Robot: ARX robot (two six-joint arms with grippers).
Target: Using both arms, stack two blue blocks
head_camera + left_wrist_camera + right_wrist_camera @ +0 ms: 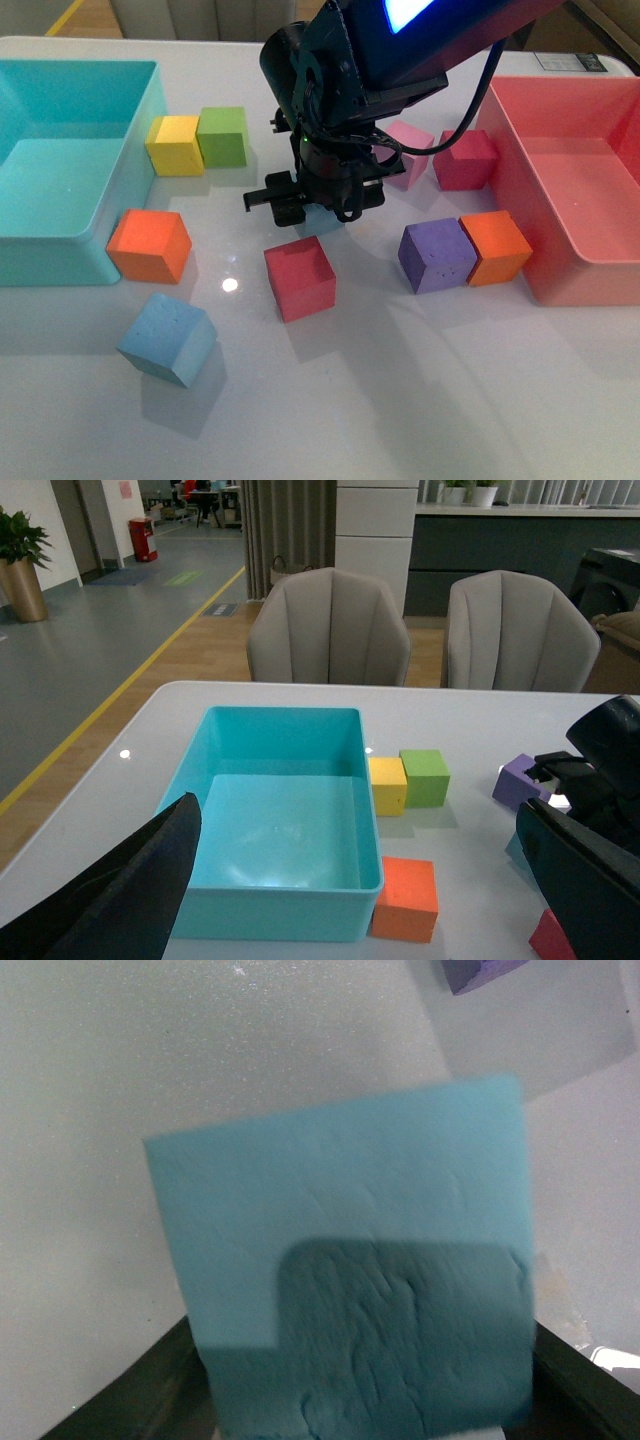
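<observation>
One blue block (168, 338) lies tilted on the white table at the front left, apart from both grippers. My right gripper (315, 205) hangs over the table's middle, opening around the second blue block (350, 1260). That block fills the right wrist view, with the black jaws on either side of it. In the front view only a sliver of it (322, 220) shows under the gripper, just above the table. My left gripper (350, 900) is open and empty in front of the turquoise bin (280, 820). It is out of the front view.
The turquoise bin (60, 170) stands at the left and a pink bin (570, 170) at the right. Yellow (175, 145), green (223, 136), orange (150, 245), red (300, 278), purple (436, 255), orange (495, 247), pink (408, 150) and crimson (465, 160) cubes lie around the right gripper.
</observation>
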